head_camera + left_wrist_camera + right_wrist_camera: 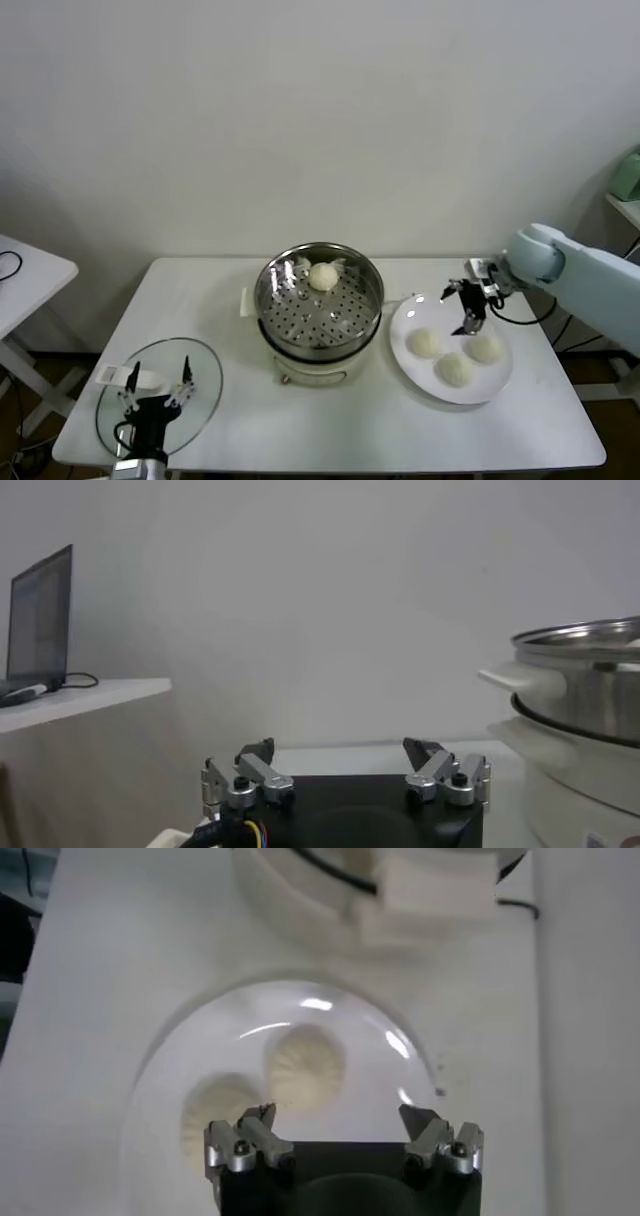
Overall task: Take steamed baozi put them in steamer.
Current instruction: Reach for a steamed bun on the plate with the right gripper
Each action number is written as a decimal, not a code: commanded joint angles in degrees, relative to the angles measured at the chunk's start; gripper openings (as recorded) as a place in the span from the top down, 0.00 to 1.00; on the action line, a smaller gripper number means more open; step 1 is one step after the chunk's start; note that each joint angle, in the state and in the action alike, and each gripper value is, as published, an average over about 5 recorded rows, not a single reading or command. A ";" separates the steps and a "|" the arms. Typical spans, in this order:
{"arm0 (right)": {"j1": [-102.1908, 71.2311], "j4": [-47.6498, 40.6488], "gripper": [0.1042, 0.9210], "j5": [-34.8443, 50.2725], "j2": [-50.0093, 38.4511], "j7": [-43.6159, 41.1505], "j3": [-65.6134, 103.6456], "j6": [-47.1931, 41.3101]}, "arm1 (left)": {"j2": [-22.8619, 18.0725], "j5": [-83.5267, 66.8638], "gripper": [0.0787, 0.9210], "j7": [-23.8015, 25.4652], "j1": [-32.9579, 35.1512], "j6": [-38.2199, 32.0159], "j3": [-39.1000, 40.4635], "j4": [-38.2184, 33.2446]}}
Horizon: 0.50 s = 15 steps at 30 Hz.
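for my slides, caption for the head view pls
Open right gripper above plate of three baozi; one in steamer.

Bright, even light; glare on plate (400, 1043); soft wrist views.

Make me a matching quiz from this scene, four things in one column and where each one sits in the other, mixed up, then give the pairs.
Things:
1. Single cream-white round dough bun
2. Three cream-white round dough buns
3. Round clear glass lid
4. Open right hand

Places:
A. On the flat white round plate
B. Flat on the white table, near the open left hand
C. Above the plate's far side
D. Inside the round shiny stainless-steel steamer

Pairs: 1-D, 2-A, 3-B, 4-C
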 commanded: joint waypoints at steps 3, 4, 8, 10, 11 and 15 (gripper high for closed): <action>-6.67 -4.67 0.12 -0.10 4.35 1.30 2.80 -2.10 | 0.12 -0.18 0.12 -0.56 -0.04 0.00 -0.21 0.12; -6.55 -5.35 0.12 -0.03 5.11 1.34 2.76 -2.08 | 0.14 -0.19 0.12 -0.55 -0.01 -0.01 -0.26 0.14; -6.19 -7.53 0.12 0.22 7.83 1.50 2.57 -2.03 | 0.14 -0.31 0.12 -0.52 0.16 -0.06 -0.49 0.24; -6.03 -8.12 0.12 0.49 8.81 1.59 2.22 -2.01 | 0.13 -0.36 0.12 -0.50 0.22 -0.08 -0.59 0.33; -5.96 -8.33 0.12 0.55 9.20 1.61 1.99 -1.99 | 0.13 -0.40 0.12 -0.49 0.23 -0.08 -0.65 0.39; -5.92 -9.45 0.12 0.24 10.25 1.76 1.62 -1.88 | 0.15 -0.55 0.12 -0.50 0.15 -0.08 -0.91 0.65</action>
